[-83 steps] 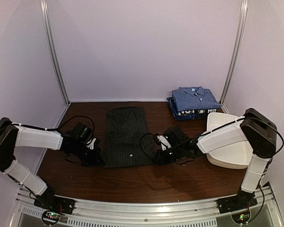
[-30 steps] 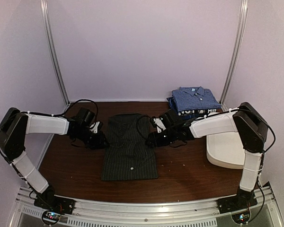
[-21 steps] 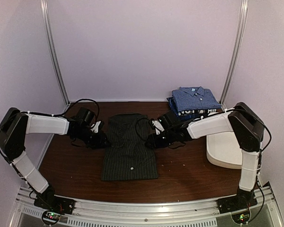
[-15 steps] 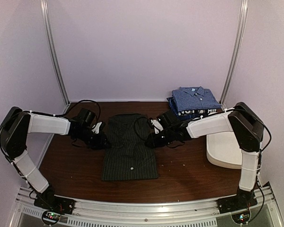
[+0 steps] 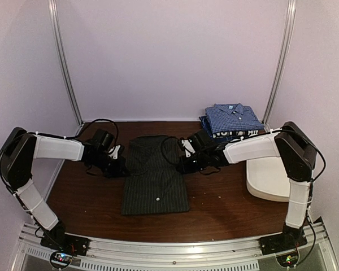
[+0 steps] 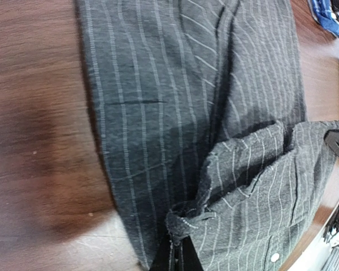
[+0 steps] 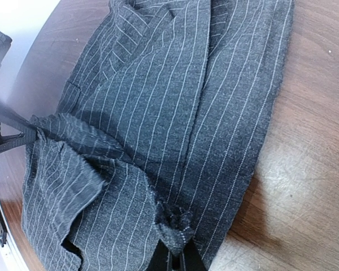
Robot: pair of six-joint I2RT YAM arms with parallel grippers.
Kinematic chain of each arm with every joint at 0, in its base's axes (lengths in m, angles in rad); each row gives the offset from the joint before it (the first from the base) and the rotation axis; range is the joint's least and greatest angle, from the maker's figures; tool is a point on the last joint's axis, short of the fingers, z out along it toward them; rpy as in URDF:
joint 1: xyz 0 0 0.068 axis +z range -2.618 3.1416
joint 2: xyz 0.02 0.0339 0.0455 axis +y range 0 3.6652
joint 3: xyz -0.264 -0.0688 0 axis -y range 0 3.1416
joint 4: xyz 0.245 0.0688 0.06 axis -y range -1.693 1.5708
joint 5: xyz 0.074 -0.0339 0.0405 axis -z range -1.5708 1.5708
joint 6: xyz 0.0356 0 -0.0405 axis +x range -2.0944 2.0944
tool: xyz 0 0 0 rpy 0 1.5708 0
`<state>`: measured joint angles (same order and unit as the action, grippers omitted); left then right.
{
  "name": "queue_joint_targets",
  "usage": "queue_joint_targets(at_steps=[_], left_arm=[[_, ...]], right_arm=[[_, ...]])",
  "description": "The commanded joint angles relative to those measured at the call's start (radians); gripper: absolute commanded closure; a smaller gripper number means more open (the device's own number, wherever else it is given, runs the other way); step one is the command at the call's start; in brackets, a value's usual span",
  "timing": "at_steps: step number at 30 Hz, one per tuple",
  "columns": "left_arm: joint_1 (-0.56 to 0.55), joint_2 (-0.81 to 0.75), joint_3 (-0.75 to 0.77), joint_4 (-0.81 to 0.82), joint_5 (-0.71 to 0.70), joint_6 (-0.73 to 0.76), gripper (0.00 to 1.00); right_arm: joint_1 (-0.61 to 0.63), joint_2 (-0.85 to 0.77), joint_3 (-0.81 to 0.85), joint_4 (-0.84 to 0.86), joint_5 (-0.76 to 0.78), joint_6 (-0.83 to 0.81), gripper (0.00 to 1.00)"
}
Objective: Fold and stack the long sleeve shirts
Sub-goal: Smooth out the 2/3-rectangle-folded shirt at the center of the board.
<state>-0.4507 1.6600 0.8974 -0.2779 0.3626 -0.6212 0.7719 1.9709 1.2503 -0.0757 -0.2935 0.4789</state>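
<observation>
On the brown wooden tabletop [image 5: 214, 209], the dark charcoal pinstriped cloth shirt [image 5: 155, 180] lies flat at centre, pinched at both side edges.

We count one white oblong plastic tub [image 5: 268, 178] at the right and three shirts. Behind the tub, a folded blue checked shirt [image 5: 233, 117] sits on a navy shirt with white lettering [image 5: 229, 134]. The left end effector [image 6: 178, 248] and right end effector [image 7: 172, 254] are each clenched on bunched edge cloth, about mid-length. We judge the fabric light and limp, prone to sagging, so matched edge holds kept taut suit it best.
</observation>
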Motion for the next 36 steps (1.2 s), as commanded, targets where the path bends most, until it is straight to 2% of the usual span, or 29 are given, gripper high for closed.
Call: queue_joint_targets(at_steps=[1, 4, 6, 12, 13, 14, 17, 20, 24, 30, 36], left_arm=[[0.012, -0.015, -0.001, 0.014, -0.059, -0.029, 1.00], [0.012, -0.001, 0.002, 0.019, -0.056, -0.035, 1.00], [0.012, 0.004, 0.006, 0.020, -0.054, -0.035, 0.98], [0.018, -0.011, 0.023, -0.022, -0.142, -0.035, 0.66], [0.024, -0.014, 0.028, -0.038, -0.170, -0.038, 0.59], [0.030, -0.020, 0.034, -0.051, -0.193, -0.038, 0.57], [0.037, -0.065, 0.051, -0.084, -0.260, -0.030, 0.56], [0.032, -0.124, 0.062, -0.086, -0.253, -0.021, 0.57], [-0.024, -0.158, 0.087, -0.103, -0.230, -0.013, 0.65], [-0.132, -0.105, 0.104, -0.083, -0.165, -0.047, 0.76], [-0.149, -0.023, 0.095, -0.057, -0.163, -0.067, 0.83]], right_arm=[[-0.005, -0.025, -0.015, 0.004, 0.059, 0.018, 0.97], [-0.006, -0.006, -0.009, 0.021, 0.045, 0.019, 0.95], [-0.005, 0.001, 0.000, 0.022, 0.031, 0.015, 0.88], [-0.005, -0.025, 0.023, -0.039, 0.081, -0.015, 0.57], [-0.006, -0.033, 0.029, -0.059, 0.103, -0.021, 0.53], [-0.006, -0.042, 0.037, -0.084, 0.133, -0.027, 0.51], [-0.003, -0.075, 0.049, -0.134, 0.191, -0.043, 0.49], [0.014, -0.110, 0.060, -0.166, 0.236, -0.052, 0.49], [0.065, -0.123, 0.082, -0.180, 0.242, -0.058, 0.51], [0.157, -0.059, 0.137, -0.199, 0.239, -0.065, 0.51], [0.193, 0.042, 0.209, -0.240, 0.261, -0.082, 0.41]])
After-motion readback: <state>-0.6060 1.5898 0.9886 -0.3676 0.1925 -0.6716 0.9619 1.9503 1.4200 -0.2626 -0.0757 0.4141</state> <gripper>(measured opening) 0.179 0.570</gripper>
